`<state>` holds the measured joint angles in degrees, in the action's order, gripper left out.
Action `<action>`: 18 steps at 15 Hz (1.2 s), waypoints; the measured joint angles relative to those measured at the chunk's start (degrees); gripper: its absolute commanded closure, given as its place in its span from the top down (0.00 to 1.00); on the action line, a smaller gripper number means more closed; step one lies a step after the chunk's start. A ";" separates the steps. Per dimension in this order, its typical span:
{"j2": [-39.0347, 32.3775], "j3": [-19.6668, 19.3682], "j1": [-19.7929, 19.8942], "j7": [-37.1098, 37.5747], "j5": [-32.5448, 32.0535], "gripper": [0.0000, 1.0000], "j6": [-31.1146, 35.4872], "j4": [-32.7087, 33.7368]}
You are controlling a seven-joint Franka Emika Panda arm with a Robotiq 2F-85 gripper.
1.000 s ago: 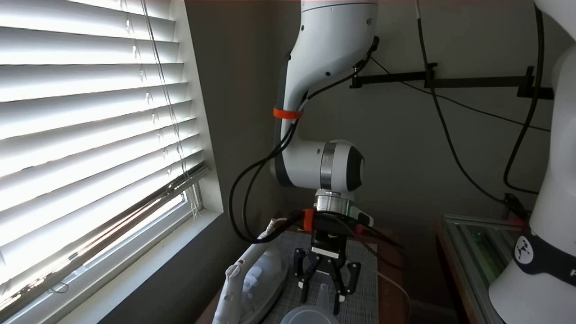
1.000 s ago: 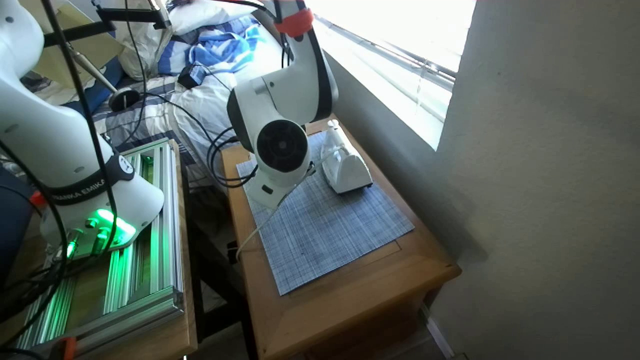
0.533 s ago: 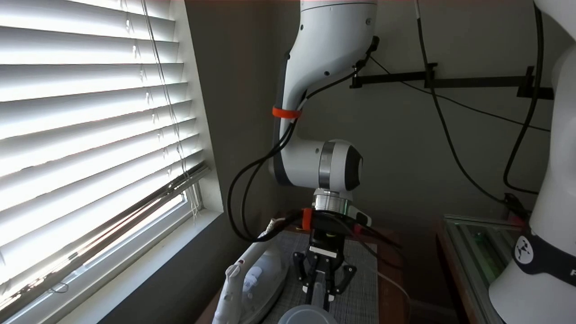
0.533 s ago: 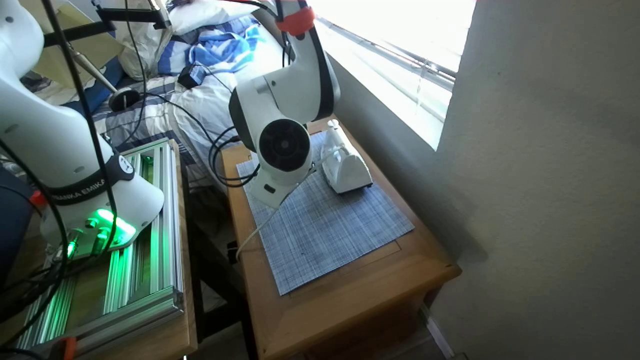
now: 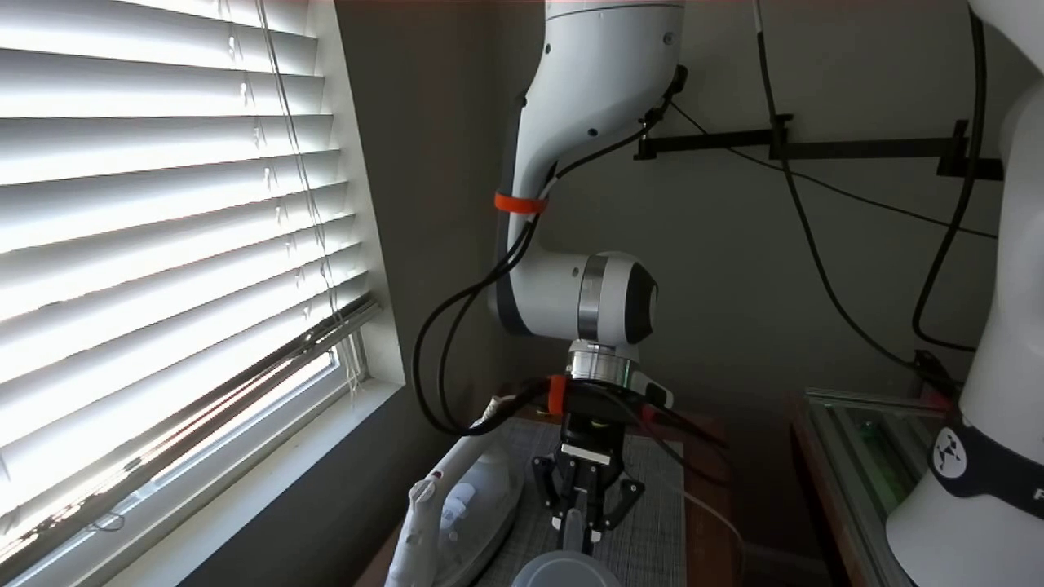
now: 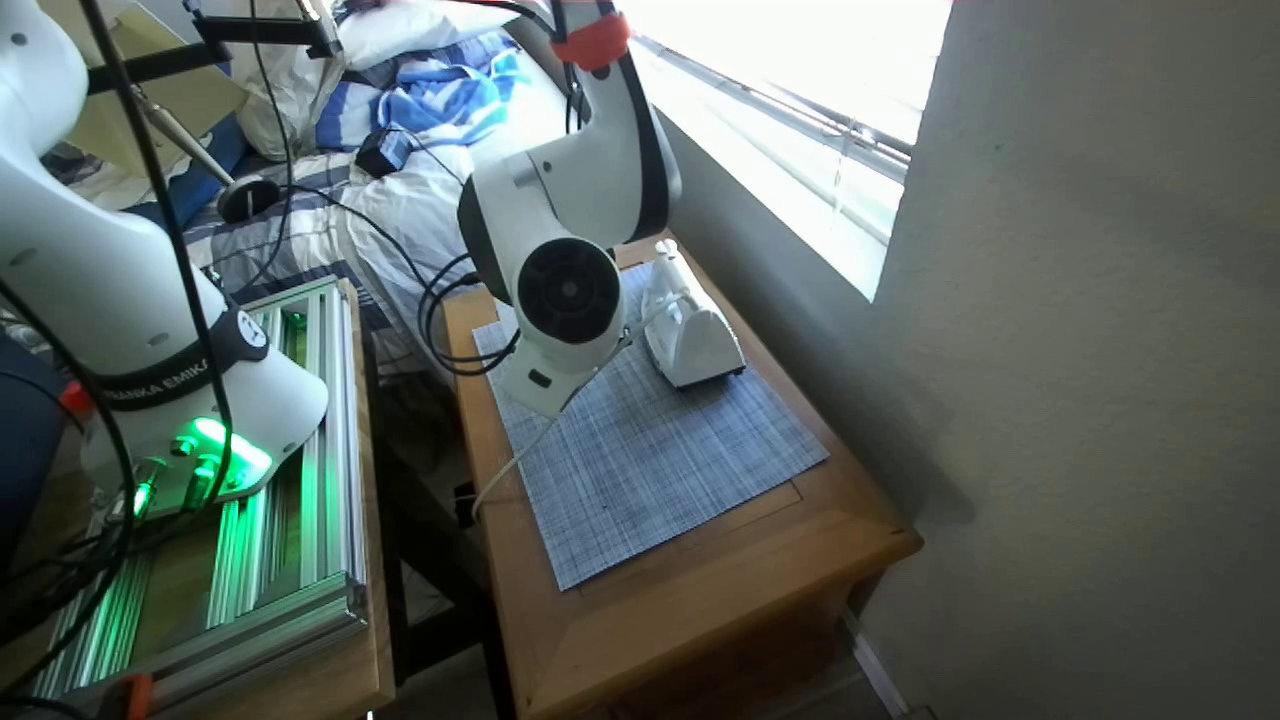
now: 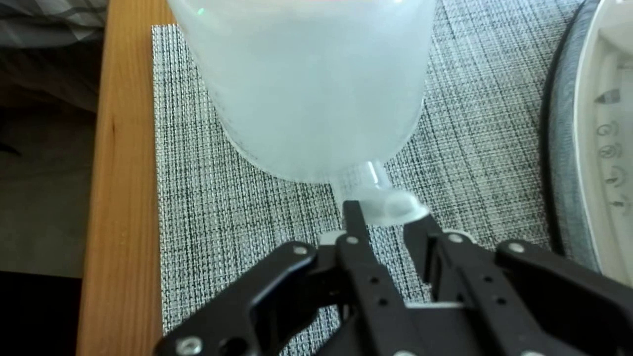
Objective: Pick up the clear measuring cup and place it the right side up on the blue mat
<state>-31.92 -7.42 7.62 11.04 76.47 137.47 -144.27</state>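
The clear measuring cup (image 7: 316,89) rests over the blue mat (image 7: 207,222), its handle (image 7: 390,205) pointing toward my gripper (image 7: 385,212). Both fingers touch the handle, one on either side, so the jaws are shut on it. In an exterior view the cup's round end (image 5: 565,571) is partly cut off by the bottom edge, and the gripper (image 5: 576,545) stands behind it over the mat (image 5: 656,489). Which way up the cup stands I cannot tell. Where the mat (image 6: 650,470) shows from above, the arm blocks the gripper, and the cup cannot be made out.
A white iron (image 6: 690,330) stands on the mat close beside the gripper, along the window side. Its pale cord (image 6: 520,455) runs across the mat below the arm. The wooden table (image 7: 123,198) ends a little beyond the mat. Black cables (image 5: 444,350) loop off the arm.
The jaws have come together from wide apart onto the handle. The gripper shifted slightly left in an exterior view, and the cup and handle have turned a little since half a second ago.
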 measured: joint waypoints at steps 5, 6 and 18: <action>3.54 -1.34 -0.72 0.38 -0.15 0.06 0.86 -1.81; 5.03 -1.56 -1.13 0.68 -0.20 0.06 1.72 -2.69; 20.56 -0.85 -7.83 15.01 -4.27 0.06 19.99 -12.93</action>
<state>-11.36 -8.28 -0.21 26.05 72.20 157.46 -157.20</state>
